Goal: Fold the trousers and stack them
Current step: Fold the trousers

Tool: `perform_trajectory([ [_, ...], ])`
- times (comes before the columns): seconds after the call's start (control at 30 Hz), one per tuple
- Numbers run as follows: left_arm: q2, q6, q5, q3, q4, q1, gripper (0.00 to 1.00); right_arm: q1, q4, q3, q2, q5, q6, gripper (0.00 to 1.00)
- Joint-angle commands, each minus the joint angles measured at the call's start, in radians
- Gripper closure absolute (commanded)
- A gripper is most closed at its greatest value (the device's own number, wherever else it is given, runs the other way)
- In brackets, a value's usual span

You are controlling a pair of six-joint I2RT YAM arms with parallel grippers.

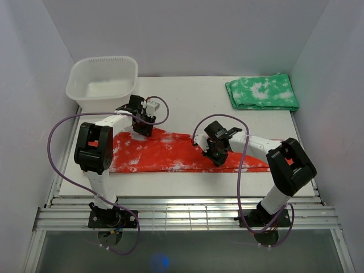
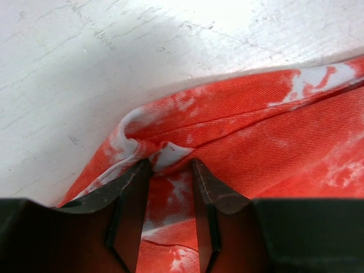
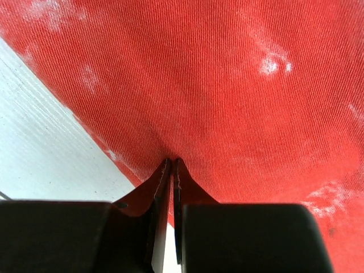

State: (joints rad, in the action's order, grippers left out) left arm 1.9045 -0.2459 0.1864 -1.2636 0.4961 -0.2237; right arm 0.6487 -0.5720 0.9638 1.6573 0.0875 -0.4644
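Observation:
The red-orange trousers (image 1: 170, 153) with white blotches lie flat in a long strip across the near half of the table. My left gripper (image 1: 142, 126) is at their far left corner. In the left wrist view my left gripper (image 2: 169, 165) is part open, with a puckered fold of the trousers (image 2: 273, 131) between its fingertips. My right gripper (image 1: 216, 154) rests on the middle of the strip. In the right wrist view my right gripper (image 3: 172, 161) has its jaws nearly together, with its tips pinching the trousers (image 3: 227, 85) near their edge.
A white plastic basin (image 1: 102, 58) stands at the back left, just behind the left gripper. A folded green cloth with white blotches (image 1: 263, 92) lies at the back right. The white table (image 1: 187, 108) shows bare between them. Purple cables loop round both arms.

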Motion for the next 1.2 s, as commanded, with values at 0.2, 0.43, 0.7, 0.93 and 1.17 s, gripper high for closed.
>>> perform_trajectory([
  [0.2,0.051,0.023,-0.274,-0.022,-0.002,0.009,0.43,0.051,0.110,-0.167,0.131,-0.207,-0.023,0.92],
  [0.43,0.063,-0.101,-0.376,-0.049,0.015,0.011,0.45,0.065,0.104,-0.181,0.148,-0.218,-0.011,0.92],
  [0.7,0.128,-0.187,-0.458,-0.151,0.009,0.020,0.46,0.077,0.087,-0.174,0.160,-0.215,-0.006,0.92],
  [0.93,0.209,-0.283,-0.499,-0.307,0.005,0.038,0.53,0.086,0.077,-0.186,0.154,-0.215,-0.005,0.92],
  [1.17,0.271,-0.339,-0.513,-0.464,0.041,0.060,0.66,0.095,0.073,-0.197,0.148,-0.215,-0.010,0.92],
])
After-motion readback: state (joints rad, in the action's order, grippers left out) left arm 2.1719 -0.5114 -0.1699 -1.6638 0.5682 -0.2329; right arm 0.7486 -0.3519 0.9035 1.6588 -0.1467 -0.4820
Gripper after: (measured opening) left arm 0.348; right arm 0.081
